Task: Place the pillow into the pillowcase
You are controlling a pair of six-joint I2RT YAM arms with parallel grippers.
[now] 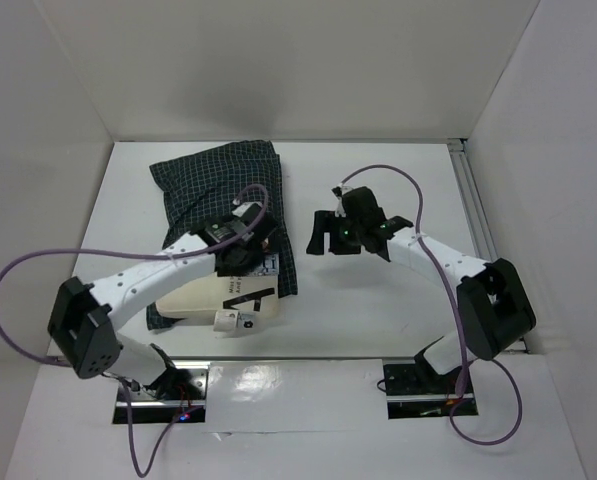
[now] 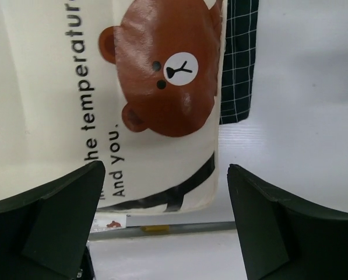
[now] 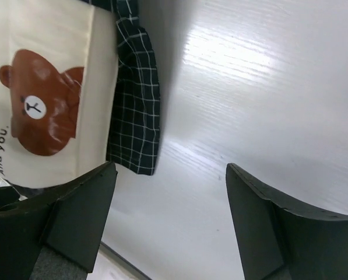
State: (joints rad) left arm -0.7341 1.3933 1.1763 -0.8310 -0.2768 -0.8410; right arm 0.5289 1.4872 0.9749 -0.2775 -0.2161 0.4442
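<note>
The cream, soft rectangular pillow with the brown bear face print (image 1: 203, 297) lies flat on the near part of the dark navy, grid-checked cloth pillowcase (image 1: 213, 175). As far as shows it is on top rather than inside, with navy cloth peeking out along its right edge. That stacking probably lines it up with the case's mouth. The left fingers (image 2: 51, 221) hover spread wide above the bear print, gripping nothing. The right fingers (image 3: 278, 227) — slightly less wide, empty — hang over the bare white desk (image 1: 378, 300) just beside the case's edge, seemingly poised to lift it.
</note>
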